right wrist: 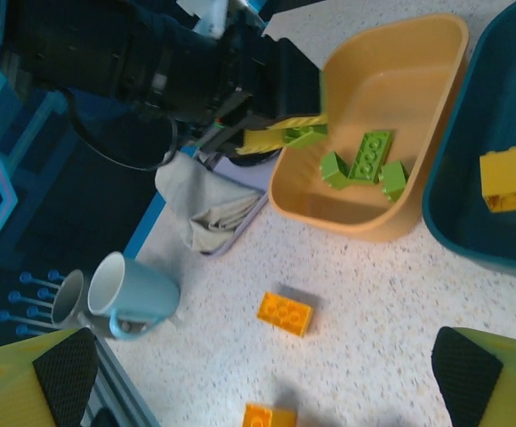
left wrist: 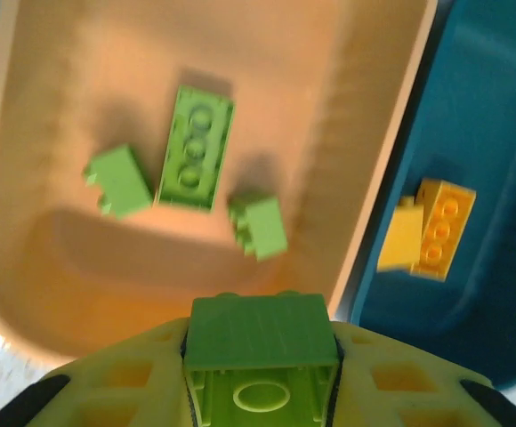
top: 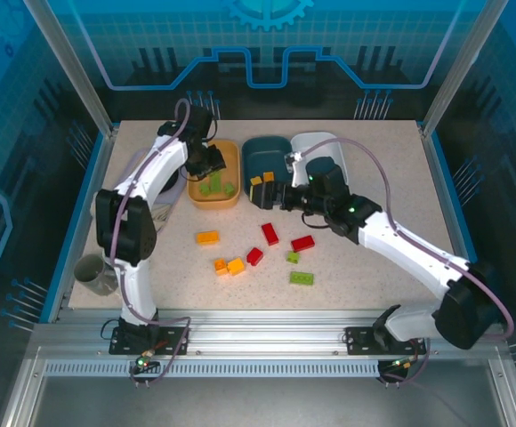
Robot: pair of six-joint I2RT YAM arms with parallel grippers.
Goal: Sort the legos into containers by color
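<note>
Partway. Orange plastic tub (left wrist: pixel 36 294) has three green bricks (left wrist: pixel 194 147), dark teal tub (left wrist: pixel 498 133) two yellow bricks (left wrist: pixel 440 227), and white tub (top: pixel 320 140) shows none. Loose on desk (top: pixel 347 276): three red, three orange-yellow, two green. Left claw (left wrist: pixel 261 374) pinches a green brick (left wrist: pixel 260 331) over the orange tub, hollow underside toward wrist camera. Its long axis is unclear, likely across the fingers. Right claw (right wrist: pixel 262 378) wide, empty.

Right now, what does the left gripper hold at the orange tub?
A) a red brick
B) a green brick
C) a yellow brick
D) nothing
B: the left gripper is shut on a green brick over the orange tub.
</note>
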